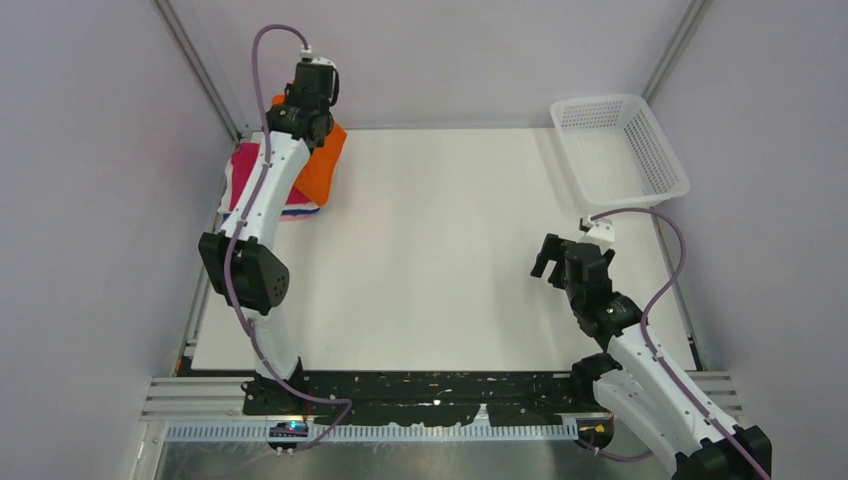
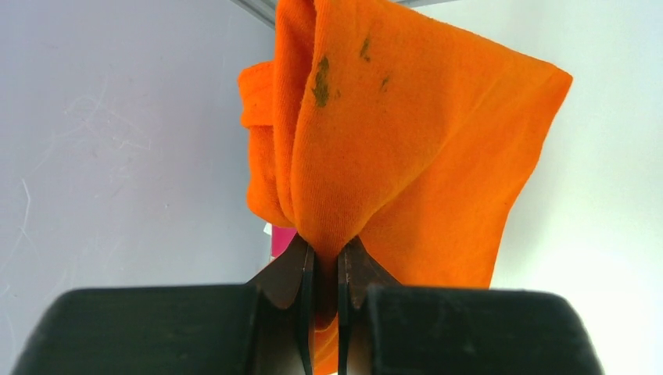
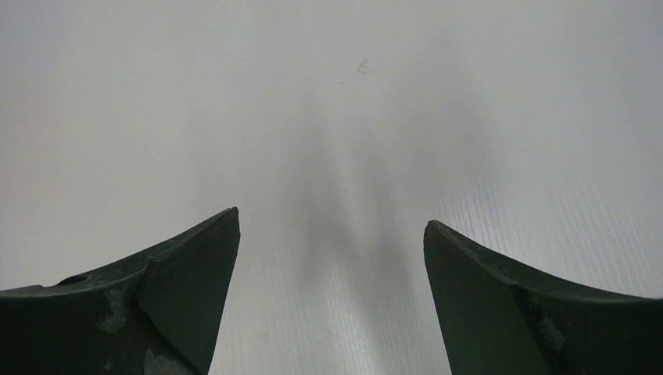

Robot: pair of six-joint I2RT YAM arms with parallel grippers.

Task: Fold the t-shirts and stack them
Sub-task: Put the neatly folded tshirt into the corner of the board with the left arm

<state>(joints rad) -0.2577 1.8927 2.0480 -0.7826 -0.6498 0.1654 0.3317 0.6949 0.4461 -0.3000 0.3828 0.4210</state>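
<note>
Left tool (image 2: 320, 251): clamped on a gathered fold of the orange t-shirt (image 2: 406, 141), jaws nearly meeting with the cloth squeezed between them.
Orange t-shirt: bunched at the fingertips, and look how it fans out ahead of the left tool in a broad creased sheet. A few dark specks sit on the cloth well ahead of the tips.
Magenta t-shirt (image 1: 245, 172): lies on the bench (image 1: 440, 260) under the left arm, just behind that tool. In the wrist view a pink sliver peeks out just left of the fingertips.
White and blue cloth (image 1: 298, 212): only a thin edge shows, beneath the magenta t-shirt.
Right tool (image 3: 331, 216): spread wide, bare bench showing between the two fingers and well beneath them.
Basket (image 1: 670, 185): white lattice, ahead of the right tool and off to its right, well apart from it.
</note>
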